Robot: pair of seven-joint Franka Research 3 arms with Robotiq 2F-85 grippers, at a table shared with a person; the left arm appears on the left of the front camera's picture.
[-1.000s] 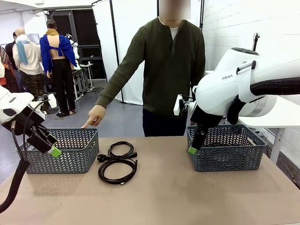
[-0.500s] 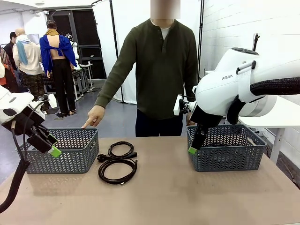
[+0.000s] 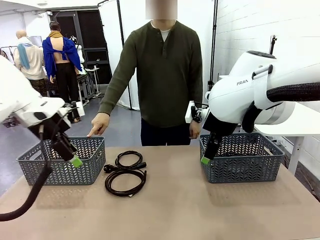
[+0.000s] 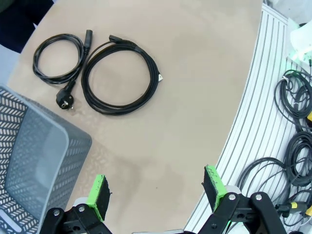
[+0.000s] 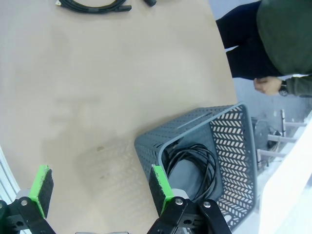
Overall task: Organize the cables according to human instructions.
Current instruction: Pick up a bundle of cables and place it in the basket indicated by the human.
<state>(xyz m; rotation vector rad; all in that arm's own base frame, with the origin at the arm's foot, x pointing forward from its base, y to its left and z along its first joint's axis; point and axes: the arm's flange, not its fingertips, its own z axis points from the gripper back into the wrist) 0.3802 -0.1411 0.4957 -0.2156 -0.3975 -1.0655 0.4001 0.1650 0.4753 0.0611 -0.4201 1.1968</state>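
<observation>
Two coiled black cables lie on the table left of centre: a small coil (image 3: 131, 153) with plugs behind a larger coil (image 3: 125, 193). From the left wrist the small coil (image 4: 61, 35) and the larger coil (image 4: 155, 83) lie ahead on the tabletop. My left gripper (image 3: 75, 161) (image 4: 156, 184) hangs open and empty in front of the left basket (image 3: 60, 170), left of the coils. My right gripper (image 3: 206, 159) (image 5: 100, 179) is open and empty at the near left corner of the right basket (image 3: 245, 172). A cable (image 5: 195, 161) lies coiled inside that basket (image 5: 195, 129). The human's hand (image 3: 99, 125) points down at the left basket.
The human stands at the far side, the other hand (image 5: 267, 85) hanging by the right basket. The left basket's wall (image 4: 34, 161) is close beside my left fingers. Loose cables (image 4: 292, 146) lie on a ribbed surface past the table's edge. Bare tabletop spreads between the baskets.
My left arm has swung right, bringing its gripper in front of the left basket. The human has shifted slightly left, still pointing. The right arm and the cables have not moved.
</observation>
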